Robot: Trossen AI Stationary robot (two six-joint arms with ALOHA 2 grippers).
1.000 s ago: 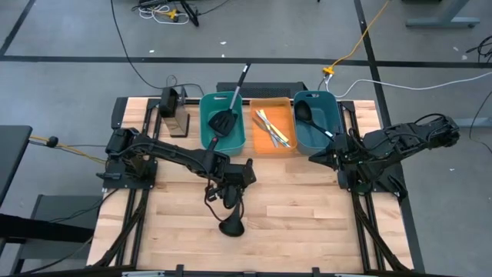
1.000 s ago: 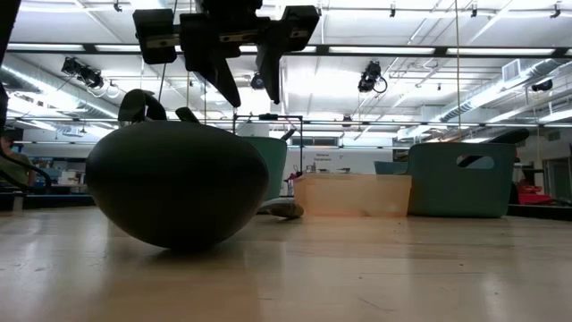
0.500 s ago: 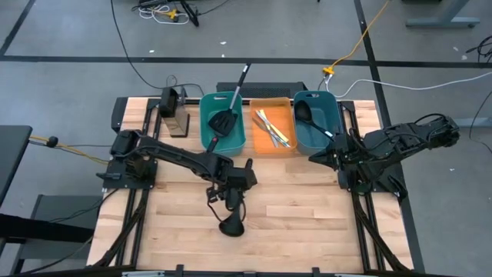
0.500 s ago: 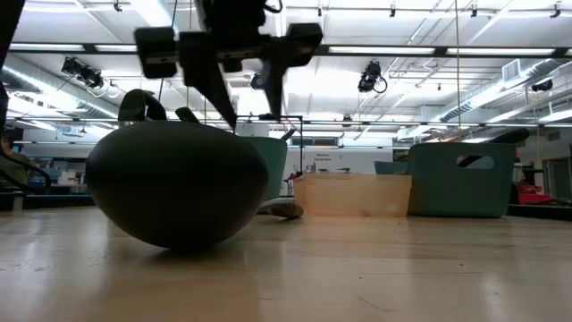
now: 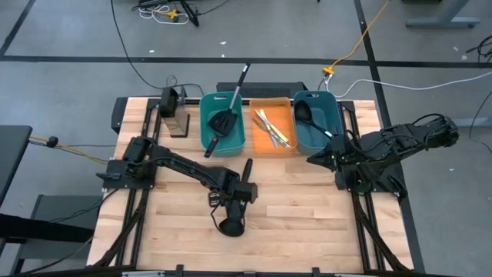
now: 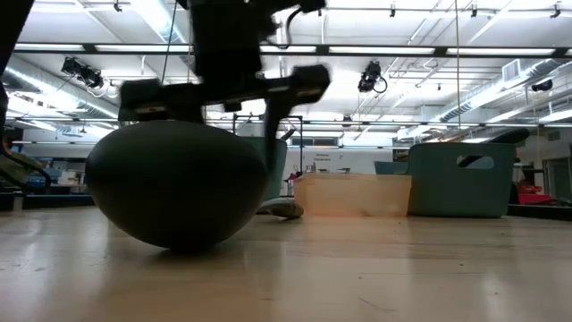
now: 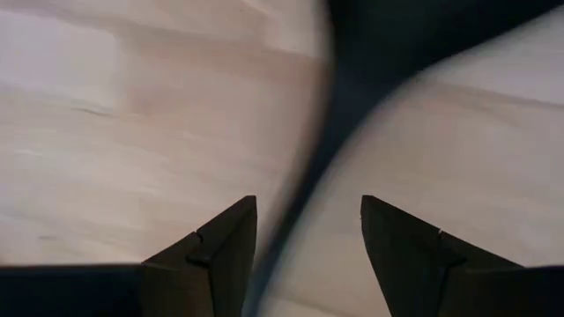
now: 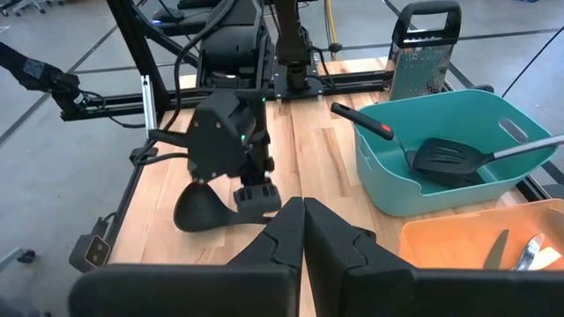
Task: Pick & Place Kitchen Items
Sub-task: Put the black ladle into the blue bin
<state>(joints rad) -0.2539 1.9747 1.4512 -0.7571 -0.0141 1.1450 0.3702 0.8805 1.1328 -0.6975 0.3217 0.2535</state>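
A black ladle lies on the table, its bowl (image 5: 231, 226) toward the near edge and its handle (image 5: 247, 166) running toward the far side. The bowl looms large at the left of the low view (image 6: 177, 183). My left gripper (image 5: 234, 201) is low over the ladle and open. In the left wrist view its two fingers (image 7: 308, 207) stand on either side of the handle (image 7: 304, 189), just behind the bowl (image 7: 414, 31). My right gripper (image 5: 311, 158) is shut and empty, at the table's right by the right teal bin.
Along the far edge stand a teal bin (image 5: 206, 127) with a black slotted spatula (image 5: 224, 121), an orange bin (image 5: 270, 146) with thin sticks (image 5: 273, 127), and a teal bin (image 5: 327, 123) with a ladle (image 5: 305, 110). A metal grater (image 5: 175, 115) stands left of them.
My left gripper has gone down and toward the table's near edge, onto the ladle's handle near the bowl. The ladle has stayed where it was.
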